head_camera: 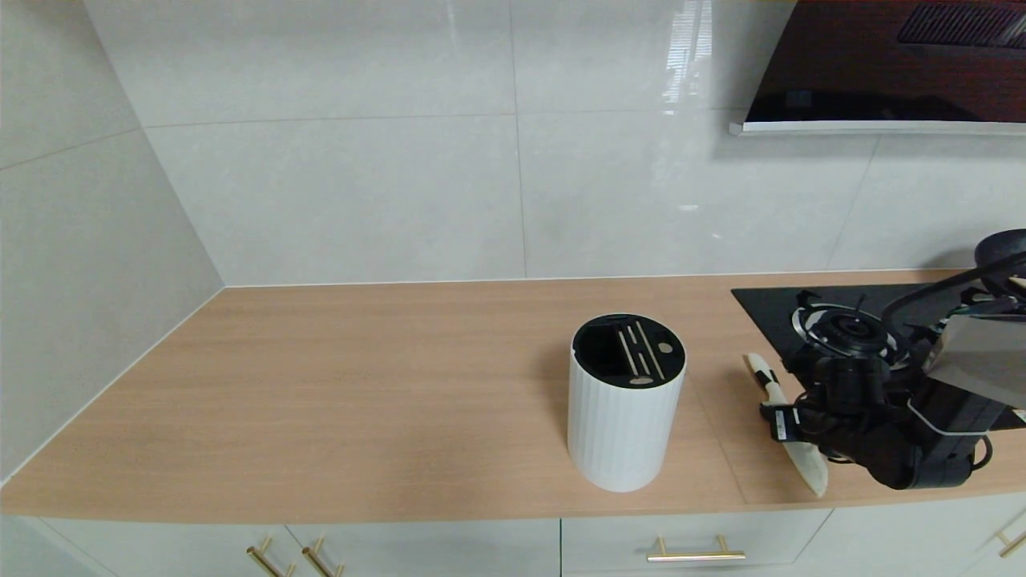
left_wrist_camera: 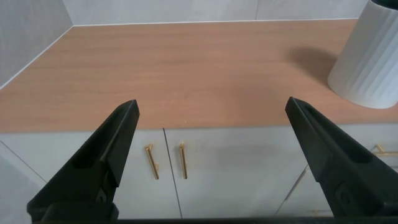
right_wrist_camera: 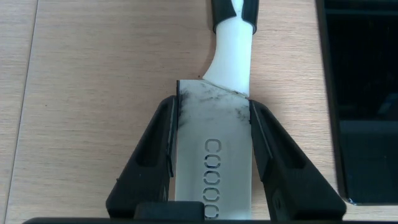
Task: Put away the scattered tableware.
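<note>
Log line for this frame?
right gripper: shut on knife | knife: flat on counter | left gripper: open | holder: upright

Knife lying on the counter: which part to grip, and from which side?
Grip the knife across its flat blade near the handle, coming down from above. It lies flat on the counter, so only the blade's two long edges give opposing faces; the right gripper holds them there.
</note>
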Motion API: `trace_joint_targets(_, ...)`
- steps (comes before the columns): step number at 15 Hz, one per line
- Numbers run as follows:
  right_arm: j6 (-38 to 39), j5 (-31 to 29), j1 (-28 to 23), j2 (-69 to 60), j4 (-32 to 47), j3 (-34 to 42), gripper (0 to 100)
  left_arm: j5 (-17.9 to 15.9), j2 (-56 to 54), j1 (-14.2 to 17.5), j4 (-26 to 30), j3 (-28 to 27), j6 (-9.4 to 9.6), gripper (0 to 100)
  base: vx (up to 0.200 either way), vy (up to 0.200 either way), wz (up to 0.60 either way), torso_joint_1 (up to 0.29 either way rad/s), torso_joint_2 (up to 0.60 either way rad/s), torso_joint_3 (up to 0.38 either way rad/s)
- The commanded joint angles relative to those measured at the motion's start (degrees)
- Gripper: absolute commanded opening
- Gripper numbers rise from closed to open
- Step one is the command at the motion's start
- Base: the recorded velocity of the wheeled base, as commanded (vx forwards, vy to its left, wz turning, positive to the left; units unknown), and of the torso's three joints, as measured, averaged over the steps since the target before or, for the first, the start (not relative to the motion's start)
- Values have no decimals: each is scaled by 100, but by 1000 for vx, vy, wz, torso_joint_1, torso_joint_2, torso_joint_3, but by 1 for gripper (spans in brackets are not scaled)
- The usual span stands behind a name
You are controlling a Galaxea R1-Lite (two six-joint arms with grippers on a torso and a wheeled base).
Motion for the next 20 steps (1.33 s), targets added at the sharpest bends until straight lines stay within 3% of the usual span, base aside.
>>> trace_joint_targets(1,0,-2,0,-161,7,12,0,2,6,1,-1,0,7,100,0,0,0,0,0,0)
trace_joint_targets(6,53,-2,9,-1786,68,417,0,-24,6,1,-10,-202,33,100,0,0,0,0,0,0)
trace_joint_targets(8,53,-2,79,-2560,112,505,0,-173,217,1,113,-967,42,100,0,0,0,0,0,0)
trace_joint_targets(10,53,-11,369,-3412,824,232,0,-947,1614,1,315,-2039,68,100,0,0,0,0,0,0)
trace_joint_targets(13,343,-90,1248,-4335,2292,-497,0,-1562,3539,-8,298,-3577,7,100,0,0,0,0,0,0)
trace_joint_targets(14,545,-186,1520,-4573,2538,-532,0,-1606,4154,-61,271,-3894,-152,100,0,0,0,0,0,0)
trace_joint_targets(15,721,-265,1784,-4775,2705,-524,0,-1606,4778,-342,105,-4069,-389,100,0,0,0,0,0,0)
trace_joint_targets(16,738,-380,2039,-4915,2819,-506,0,-1597,5253,-825,-317,-4087,-705,100,0,0,0,0,0,0)
trace_joint_targets(18,773,-582,2601,-5179,3074,-445,0,-1606,6281,-1643,-1645,-4078,-1751,100,0,0,0,0,0,0)
trace_joint_targets(20,791,-599,3041,-5346,3083,-269,0,-1536,7098,-2056,-2655,-4061,-2314,100,0,0,0,0,0,0)
